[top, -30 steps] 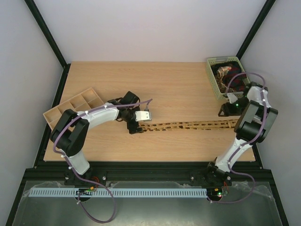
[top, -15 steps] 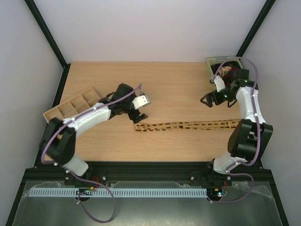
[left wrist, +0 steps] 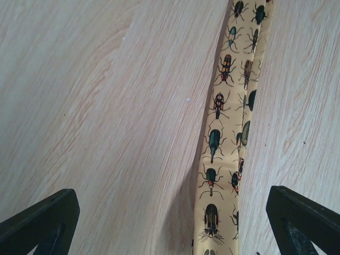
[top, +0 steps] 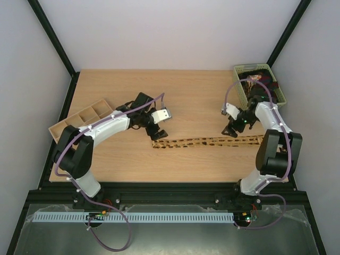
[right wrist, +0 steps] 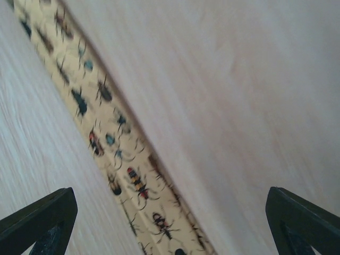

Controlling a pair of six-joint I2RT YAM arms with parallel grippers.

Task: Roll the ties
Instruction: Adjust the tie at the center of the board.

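A tan-yellow tie (top: 207, 142) printed with dark beetles lies flat and stretched out left to right on the wooden table. My left gripper (top: 151, 133) hovers open just above the tie's left end. In the left wrist view the tie (left wrist: 228, 133) runs up between my spread fingertips (left wrist: 37, 223), nearer the right one. My right gripper (top: 229, 130) hovers open over the tie's right part. The right wrist view shows the tie (right wrist: 106, 143), blurred, crossing diagonally between the open fingertips (right wrist: 305, 220). Neither gripper holds anything.
A green basket (top: 240, 90) at the back right corner holds other ties (top: 260, 84), dark red and black. A wooden tray with compartments (top: 79, 119) sits at the table's left edge. Purple cables run along both arms.
My left gripper has lifted off the tie's left end and sits just above it. My right arm swung away from the basket, left and down over the tie's right part.
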